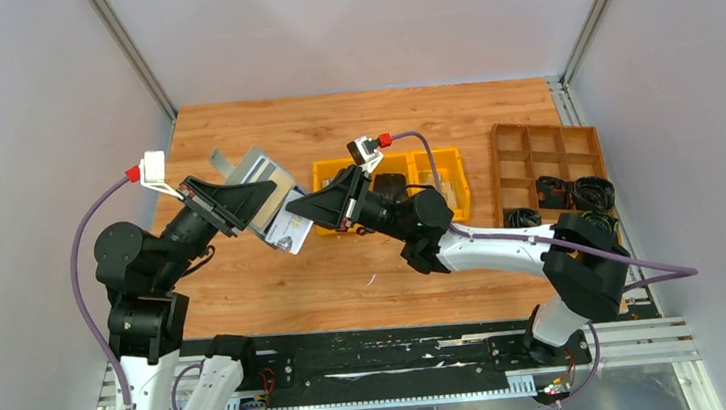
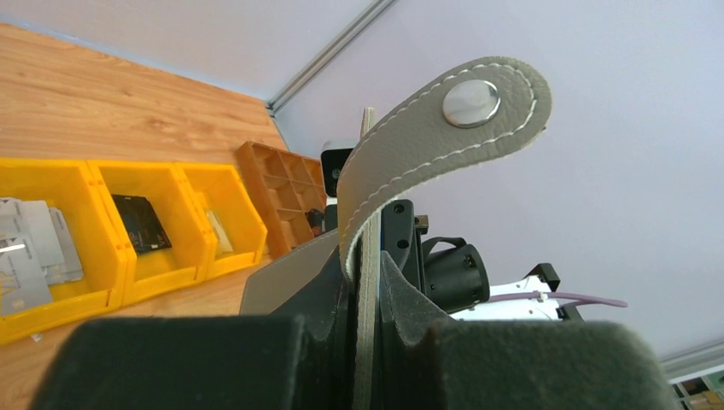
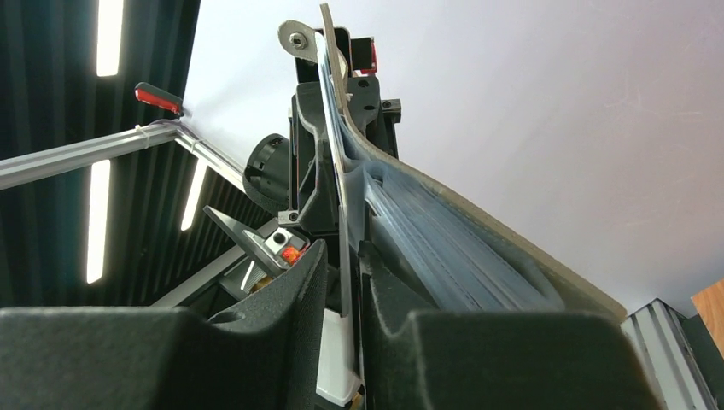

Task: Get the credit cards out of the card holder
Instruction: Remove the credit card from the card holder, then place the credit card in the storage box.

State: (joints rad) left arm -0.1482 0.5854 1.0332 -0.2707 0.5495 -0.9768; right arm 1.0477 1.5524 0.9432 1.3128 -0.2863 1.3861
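Already, some thin pale grey-white credit cards (image 2: 30, 248) seem to lie in the yellow three-part plastic bin (image 2: 51, 312), while the left gripper (image 1: 243, 198) clenches the raised grey folding card holder (image 1: 261, 175) and the right gripper (image 1: 306, 213) straddles a protruding card (image 1: 292, 235), its grip unclear.

A: Arm finish?
B: Left arm (image 1: 145, 276) and right arm (image 1: 545, 258) match: black rounded joints (image 1: 120, 250), white links (image 1: 488, 245) between them.
A: Wiring?
B: One purple cable (image 1: 81, 262) per arm. Each ends in a red plug (image 1: 133, 173) at a small white camera (image 1: 153, 166) on the wrist.
A: Ends?
B: Left gripper (image 1: 266, 196) and right gripper (image 1: 296, 205) are black wedges. Fingers (image 3: 256, 342) are matte black with notched inner edges.
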